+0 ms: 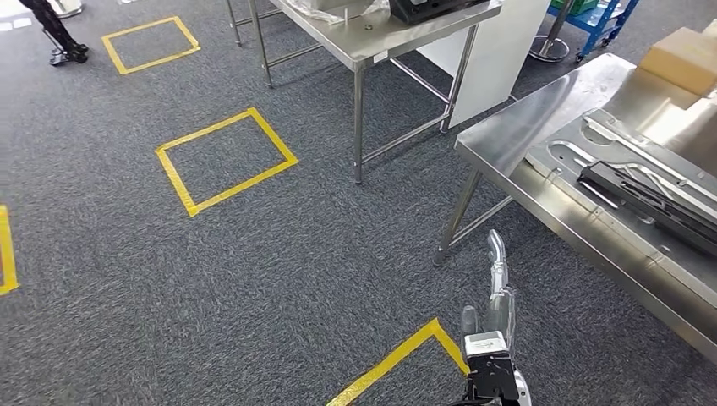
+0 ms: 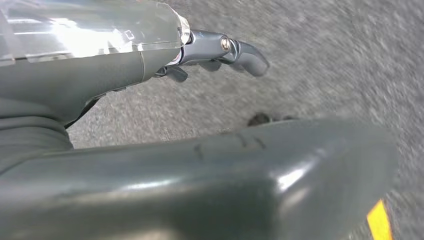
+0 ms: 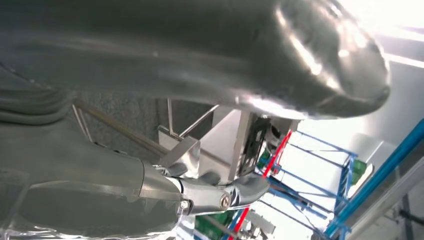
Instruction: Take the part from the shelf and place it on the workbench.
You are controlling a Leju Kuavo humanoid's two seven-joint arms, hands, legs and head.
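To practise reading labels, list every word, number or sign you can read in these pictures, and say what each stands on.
No text can be read in any view.
White label on the right arm: print too small to read.
Yellow tape squares on the carpet: plain outlines, no words or numbers.
Cardboard box on the bench: no print visible.
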